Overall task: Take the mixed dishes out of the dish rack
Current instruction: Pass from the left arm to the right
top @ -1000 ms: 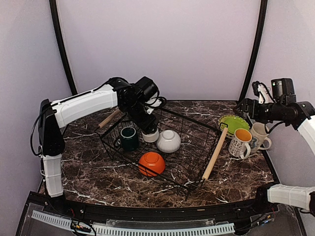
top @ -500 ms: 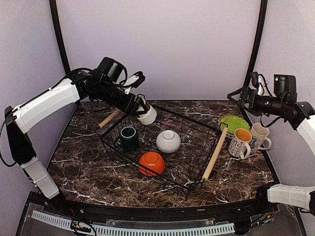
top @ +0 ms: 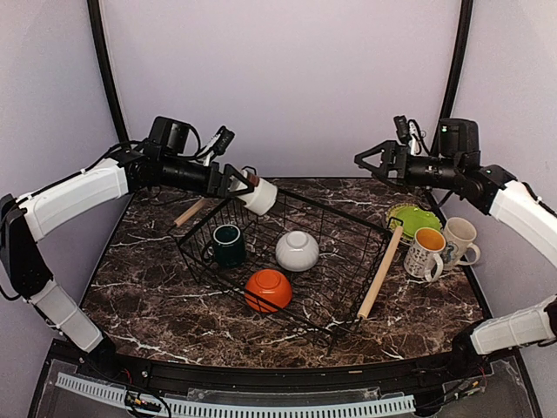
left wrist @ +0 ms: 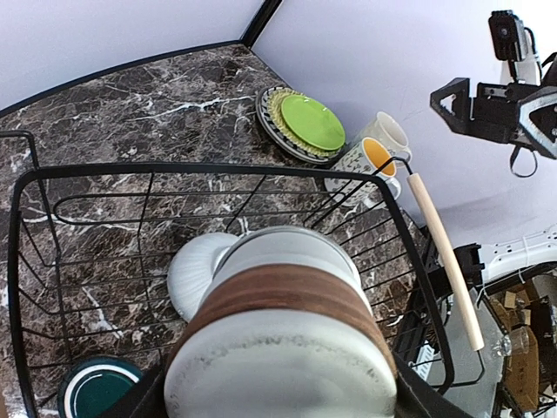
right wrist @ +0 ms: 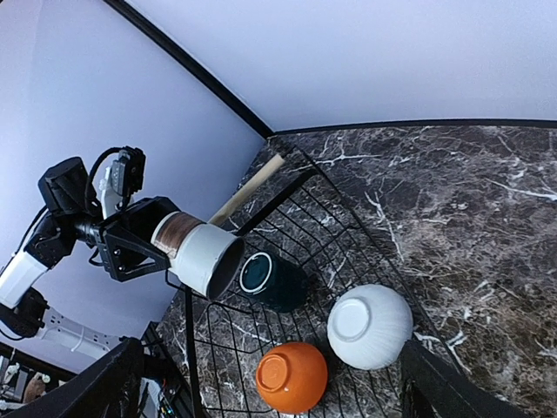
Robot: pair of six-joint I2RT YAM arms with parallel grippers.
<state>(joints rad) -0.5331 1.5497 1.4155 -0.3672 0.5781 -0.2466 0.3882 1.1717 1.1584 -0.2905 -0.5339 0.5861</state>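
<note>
My left gripper (top: 242, 185) is shut on a small white cup (top: 259, 196) with a brown band, held tilted in the air over the far left corner of the dish rack (top: 348, 216). The cup fills the lower middle of the left wrist view (left wrist: 283, 340). Inside the black wire rack lie a dark green cup (top: 228, 245), an upturned white bowl (top: 298, 250) and an upturned orange bowl (top: 267, 290). My right gripper (top: 376, 162) is open and empty, high above the rack's far right side. Its wrist view shows the held cup (right wrist: 200, 252) and both bowls (right wrist: 370, 325).
A lime-green plate (top: 413, 218) lies on a striped plate at the back right. Two patterned mugs (top: 425, 252) stand beside it, right of the rack's wooden handle (top: 380, 272). The other handle (top: 193, 210) is at the rack's far left. Dark marble table.
My left gripper has lifted the white cup up out of the rack and drawn it back to the left. My right arm has swung left over the rack's far right side.
</note>
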